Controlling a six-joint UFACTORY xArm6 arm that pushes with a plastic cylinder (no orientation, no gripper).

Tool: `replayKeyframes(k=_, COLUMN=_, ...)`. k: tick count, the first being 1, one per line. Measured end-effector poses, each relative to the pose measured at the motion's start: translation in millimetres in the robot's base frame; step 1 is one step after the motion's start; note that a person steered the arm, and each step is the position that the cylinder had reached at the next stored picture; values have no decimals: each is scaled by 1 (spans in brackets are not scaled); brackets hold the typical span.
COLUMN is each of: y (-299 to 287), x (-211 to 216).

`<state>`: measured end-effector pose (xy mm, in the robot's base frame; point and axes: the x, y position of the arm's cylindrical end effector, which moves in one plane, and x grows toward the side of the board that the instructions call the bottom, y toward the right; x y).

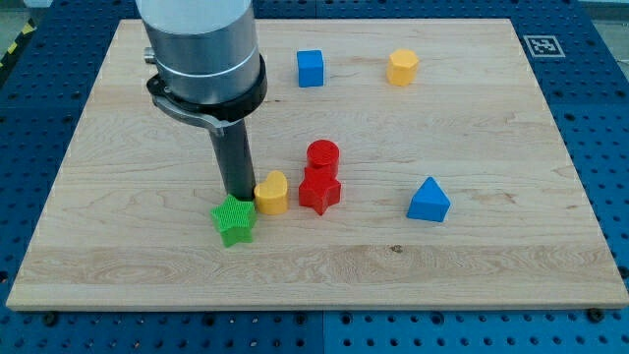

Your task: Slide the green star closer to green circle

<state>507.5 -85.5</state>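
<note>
My tip (238,195) carried no pincer at all — it was a plain dark rod, so there was nothing to stand wide, narrow or holding. It rested on the wooden board (128,265), and places here are told from it. Nearest lay the green star (234,220), the task's thing, touching or all but touching the tip on the side toward the view's bottom; standing behind the star like that, the tip seemed placed to shove it toward the view's bottom or bottom-left. Just beside the tip on the view's right sat a yellow block (272,193) of rounded, perhaps heart-like shape, close enough that a sideways sweep would likely have dragged it along. Further to the right stood a red block (319,192), its shape unclear, with a red cylinder (322,155) touching it on the far side. Well apart to the right lay a blue triangle (428,201). Farthest, toward the view's top right, sat a blue cube (310,68) and a yellow hexagonal block (402,67). No green circle showed anywhere — possibly hidden behind the arm's grey body (201,49) — so the push direction could not be judged with confidence.
</note>
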Motion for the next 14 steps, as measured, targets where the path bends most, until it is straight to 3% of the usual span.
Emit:
replayKeyframes(k=4, y=36, x=3)
replayKeyframes(k=7, y=-85, x=18)
replayKeyframes(k=8, y=-76, x=56)
replayKeyframes(k=9, y=-31, x=63)
replayKeyframes(k=11, y=-6, x=68)
replayKeyframes(k=14, y=-2, x=7)
